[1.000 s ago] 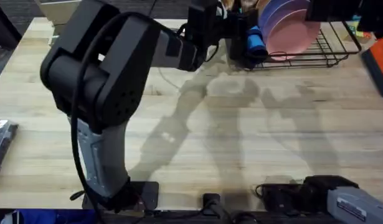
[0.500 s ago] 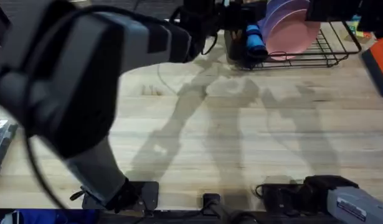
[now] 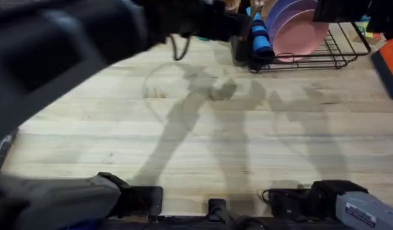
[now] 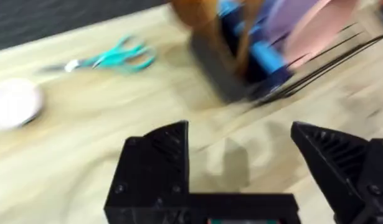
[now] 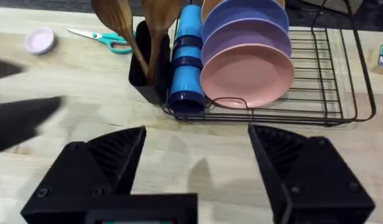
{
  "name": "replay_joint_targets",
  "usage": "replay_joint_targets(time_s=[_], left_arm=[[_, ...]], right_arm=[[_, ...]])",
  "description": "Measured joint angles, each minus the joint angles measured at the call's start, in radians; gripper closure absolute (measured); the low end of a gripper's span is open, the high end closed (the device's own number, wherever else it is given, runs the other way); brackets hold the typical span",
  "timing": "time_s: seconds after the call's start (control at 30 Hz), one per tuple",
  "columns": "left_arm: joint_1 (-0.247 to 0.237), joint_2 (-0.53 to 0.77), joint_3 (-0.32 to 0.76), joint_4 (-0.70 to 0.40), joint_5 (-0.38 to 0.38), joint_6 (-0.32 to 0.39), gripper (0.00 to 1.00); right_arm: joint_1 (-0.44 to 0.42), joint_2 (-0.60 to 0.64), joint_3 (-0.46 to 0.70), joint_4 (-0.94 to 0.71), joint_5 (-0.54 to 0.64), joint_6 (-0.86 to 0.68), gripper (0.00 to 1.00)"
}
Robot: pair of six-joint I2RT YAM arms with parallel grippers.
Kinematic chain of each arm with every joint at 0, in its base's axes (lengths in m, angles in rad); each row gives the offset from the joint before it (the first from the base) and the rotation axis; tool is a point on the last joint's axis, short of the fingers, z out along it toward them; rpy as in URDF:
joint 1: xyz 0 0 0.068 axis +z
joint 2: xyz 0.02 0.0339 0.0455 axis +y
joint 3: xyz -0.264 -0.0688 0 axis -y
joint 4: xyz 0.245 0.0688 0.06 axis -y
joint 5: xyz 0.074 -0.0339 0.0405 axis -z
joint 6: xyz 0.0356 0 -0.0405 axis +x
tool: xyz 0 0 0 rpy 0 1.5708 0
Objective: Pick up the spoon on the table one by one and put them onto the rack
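The left arm [image 3: 68, 45] has risen close under the overhead camera, now a larger, blurrier dark mass across the bench [image 3: 247, 140]

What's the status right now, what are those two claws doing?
Both jaws open, empty. Left gripper near the rack. Two wooden spoons standing in the black holder. Nothing blocking.

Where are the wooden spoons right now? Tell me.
In the right wrist view, two wooden spoons stand bowl-up in the black holder at the rack's end, beside the blue roll.
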Motion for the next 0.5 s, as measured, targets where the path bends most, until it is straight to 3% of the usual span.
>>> replay_joint_targets(time_s=[0.3, 0.5], left_arm=[[0.1, -0.314, 0.0, -0.425, -0.249, 0.039, 0.006], [0.165, -0.456, 0.0, -0.587, -0.336, 0.048, 0.007]], right_arm=[[0.0, 0.0, 0.0, -0.001, 0.0, 0.0, 0.007], [0.0, 0.0, 0.0, -0.002, 0.0, 0.0, 0.007]])
